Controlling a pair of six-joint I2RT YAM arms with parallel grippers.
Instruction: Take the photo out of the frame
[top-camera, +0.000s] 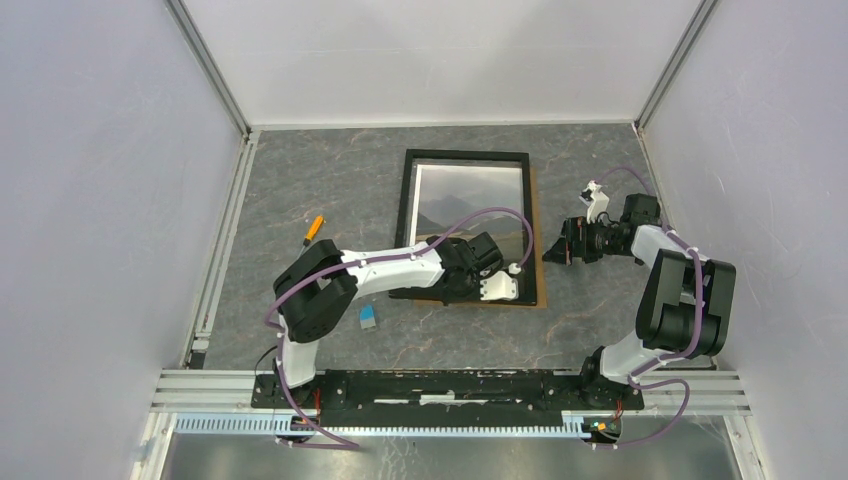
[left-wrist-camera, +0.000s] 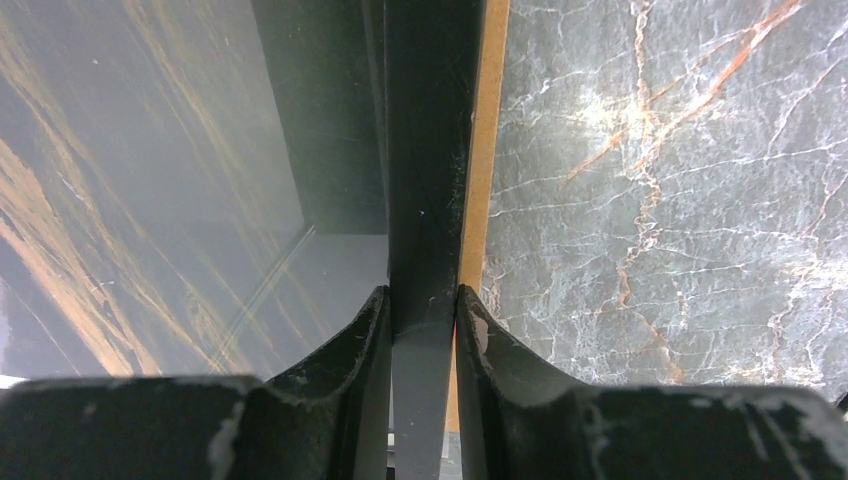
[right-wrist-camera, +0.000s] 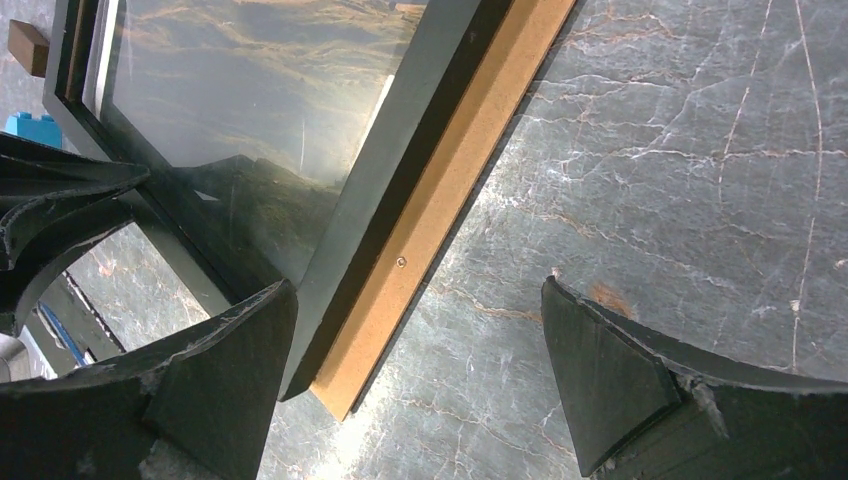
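The frame (top-camera: 408, 220) lies flat in the middle of the table, black border up, with the photo (top-camera: 470, 200) of hills and pale sky behind its glass. A brown backing board (top-camera: 534, 240) juts out along its right and near edges. My left gripper (top-camera: 497, 287) is at the middle of the frame's near edge. In the left wrist view it (left-wrist-camera: 423, 305) is shut on the black border (left-wrist-camera: 425, 150), one finger over the glass and one on the board side. My right gripper (top-camera: 558, 249) hovers open by the frame's right edge. The frame's edge (right-wrist-camera: 400, 170) and the board (right-wrist-camera: 450, 200) lie between its fingers (right-wrist-camera: 417, 290).
An orange marker (top-camera: 314, 228) lies left of the frame and a small blue block (top-camera: 368, 318) sits near the left arm. A small brown block (right-wrist-camera: 27, 47) shows beyond the frame in the right wrist view. White walls close in the marble tabletop (top-camera: 600, 320).
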